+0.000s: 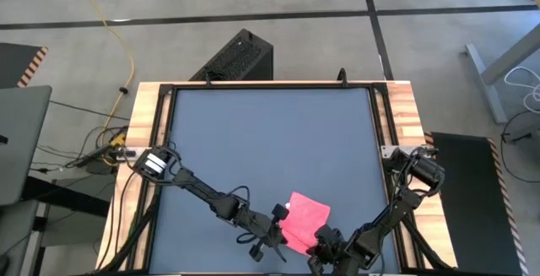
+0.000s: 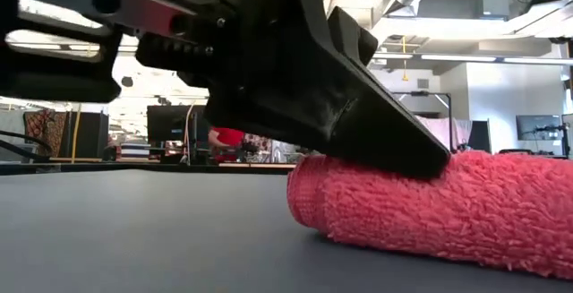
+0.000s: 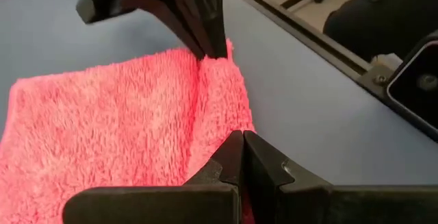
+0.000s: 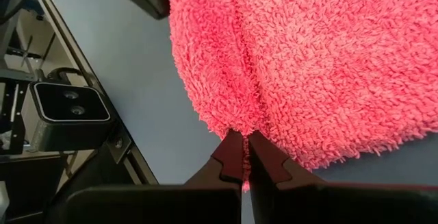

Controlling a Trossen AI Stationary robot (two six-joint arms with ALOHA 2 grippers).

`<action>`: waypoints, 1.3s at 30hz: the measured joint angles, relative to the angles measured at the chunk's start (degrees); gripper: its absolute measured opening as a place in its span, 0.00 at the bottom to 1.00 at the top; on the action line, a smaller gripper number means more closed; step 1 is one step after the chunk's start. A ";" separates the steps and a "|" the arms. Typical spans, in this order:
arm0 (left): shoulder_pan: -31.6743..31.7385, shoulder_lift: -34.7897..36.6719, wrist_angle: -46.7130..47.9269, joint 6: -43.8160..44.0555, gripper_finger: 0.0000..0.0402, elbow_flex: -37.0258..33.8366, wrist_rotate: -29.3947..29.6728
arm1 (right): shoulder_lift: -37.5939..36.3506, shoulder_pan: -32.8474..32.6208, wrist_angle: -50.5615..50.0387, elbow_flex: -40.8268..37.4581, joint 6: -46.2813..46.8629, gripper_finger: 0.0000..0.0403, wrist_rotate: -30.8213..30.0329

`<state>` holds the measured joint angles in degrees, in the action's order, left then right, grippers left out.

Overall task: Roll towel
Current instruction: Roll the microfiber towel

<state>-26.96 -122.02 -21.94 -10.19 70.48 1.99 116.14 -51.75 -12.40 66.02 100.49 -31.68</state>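
Note:
The pink towel (image 1: 306,215) lies on the dark grey tabletop (image 1: 270,132) near its near edge. Its near edge is turned over into a thick roll (image 2: 430,212), and the rest lies flat (image 3: 102,128). My left gripper (image 1: 283,225) is shut at the roll's left end (image 3: 243,157). My right gripper (image 1: 325,240) is shut at the roll's right end (image 4: 243,157). Each wrist view shows the other gripper at the roll's far end. In the low view a dark finger (image 2: 394,132) lies slanting on top of the roll. My left gripper is shut on top of the left end of the rolled edge (image 3: 229,131). The fingers come low from the table's left and point along the roll. The roll rests on the table. My right gripper pinches the right end of the rolled edge (image 4: 239,125) between its two fingers, with pile showing in the gap. The fingers come low from the table's right and point along the roll. The towel rests on the table.
The table's raised black frame and wooden side rails (image 1: 403,116) run around the grey top. A small camera unit (image 4: 68,111) stands at the table's edge close to the towel. Bare tabletop stretches toward the far edge.

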 joint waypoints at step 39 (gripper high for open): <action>4.79 0.13 12.38 17.25 0.00 -0.44 -4.94 | -2.46 -0.73 -2.98 -0.11 -7.19 0.25 -6.25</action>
<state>-22.17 -121.89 -9.56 7.06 70.04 -2.95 113.68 -52.48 -15.38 65.91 93.30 -37.93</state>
